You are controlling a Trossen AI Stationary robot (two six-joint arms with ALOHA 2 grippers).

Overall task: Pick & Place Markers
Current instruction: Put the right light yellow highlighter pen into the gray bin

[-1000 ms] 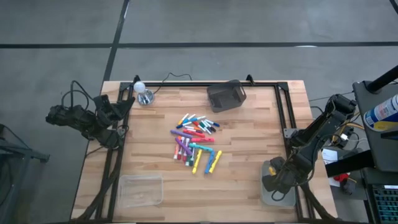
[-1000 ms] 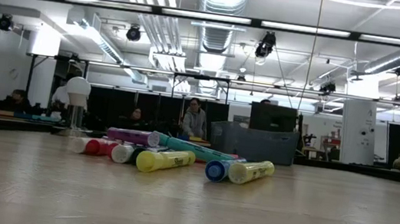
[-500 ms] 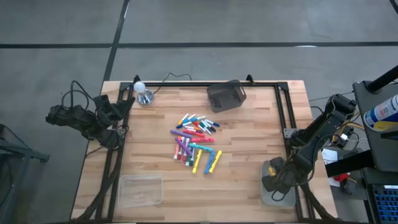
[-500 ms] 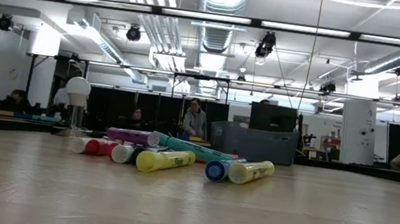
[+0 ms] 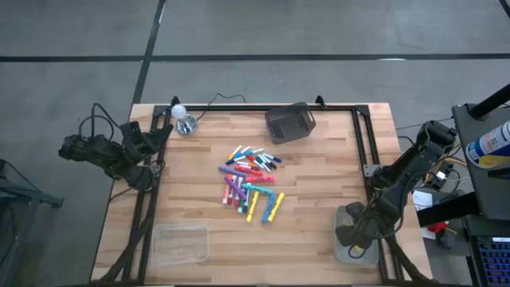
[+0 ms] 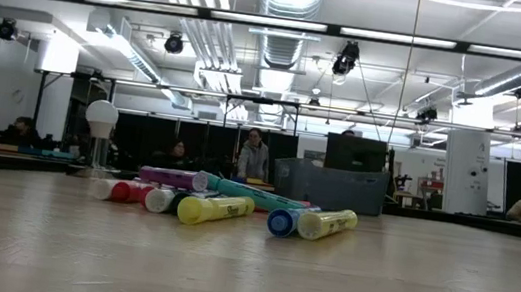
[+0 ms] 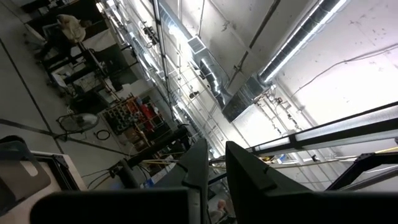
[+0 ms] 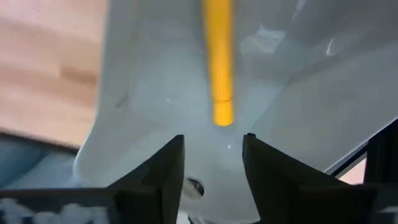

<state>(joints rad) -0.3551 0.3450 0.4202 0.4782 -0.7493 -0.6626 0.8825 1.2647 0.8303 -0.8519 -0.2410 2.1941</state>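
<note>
The right gripper (image 5: 351,233) hangs over the clear tray (image 5: 344,253) at the surface's (image 5: 319,183) edge, well away from the marker pile (image 5: 251,182). Its fingers stand apart, empty, and a yellow marker (image 8: 218,59) lies loose in the tray just beyond them: released, by the look of it. So one marker is delivered, and that looks like the only one! The pile sits mid-surface, a jumble of pink, purple, blue, yellow and teal sticks, touching and crossing one another. A second clear tray (image 5: 181,242), on the pile's other side, looks unfilled.

The left gripper (image 5: 163,133) waits at the surface's edge, well away from the pile, fingers nearly together with nothing between them.

Room to move: bare wood lies all around the pile. The dark plastic bin (image 5: 290,122) stands near the pile's far side, and a small lamp (image 5: 184,119) sits farther off towards the left gripper.
</note>
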